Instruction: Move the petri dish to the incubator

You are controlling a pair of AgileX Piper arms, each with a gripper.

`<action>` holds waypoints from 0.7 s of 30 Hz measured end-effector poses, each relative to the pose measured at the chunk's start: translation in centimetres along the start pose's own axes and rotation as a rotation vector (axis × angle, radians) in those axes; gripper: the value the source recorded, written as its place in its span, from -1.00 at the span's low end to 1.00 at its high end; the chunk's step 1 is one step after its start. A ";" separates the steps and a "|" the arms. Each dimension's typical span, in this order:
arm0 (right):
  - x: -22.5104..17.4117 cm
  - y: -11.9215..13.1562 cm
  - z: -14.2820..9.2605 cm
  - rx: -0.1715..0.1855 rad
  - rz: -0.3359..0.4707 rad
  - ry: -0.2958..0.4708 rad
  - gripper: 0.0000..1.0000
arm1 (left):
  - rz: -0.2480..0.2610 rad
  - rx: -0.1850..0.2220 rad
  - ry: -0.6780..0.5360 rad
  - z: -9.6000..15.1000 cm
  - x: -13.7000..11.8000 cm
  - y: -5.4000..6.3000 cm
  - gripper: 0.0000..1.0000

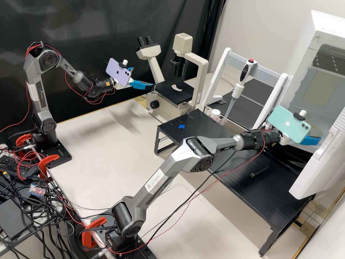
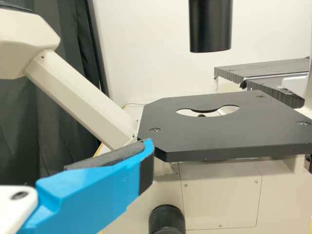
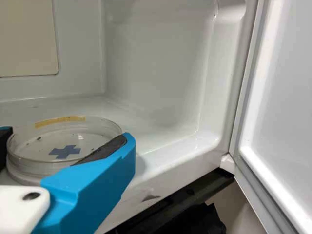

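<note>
"Spot the petri dish [image 3: 66, 139]?"

"Yes: gripped in the right claw [image 1: 318, 135], inside the incubator [image 1: 323, 32], toward three o'clock, high view."

"And the left claw [image 1: 143, 77]?"

"Open, beside the microscope [image 1: 172, 92], toward eleven o'clock."

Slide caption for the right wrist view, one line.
Petri dish between the blue fingers of the right gripper, inside the open white incubator.
</note>
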 end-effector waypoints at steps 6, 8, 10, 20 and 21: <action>0.2 -0.2 0.1 -0.016 -0.008 -0.002 1.00 | 0.000 0.000 0.000 0.0 0.0 0.0 1.00; 0.3 -0.4 0.2 -0.017 -0.011 -0.005 1.00 | 0.000 0.000 0.000 0.0 0.0 0.0 1.00; 0.3 -0.5 0.1 -0.017 -0.012 -0.005 1.00 | 0.000 0.000 0.000 0.0 0.0 0.0 1.00; 0.0 -0.7 0.1 -0.003 -0.042 -0.021 1.00 | 0.000 0.000 0.000 0.0 0.0 0.0 1.00; -0.1 -0.7 0.0 -0.004 -0.049 -0.019 1.00 | 0.000 0.000 0.000 0.0 0.0 0.0 1.00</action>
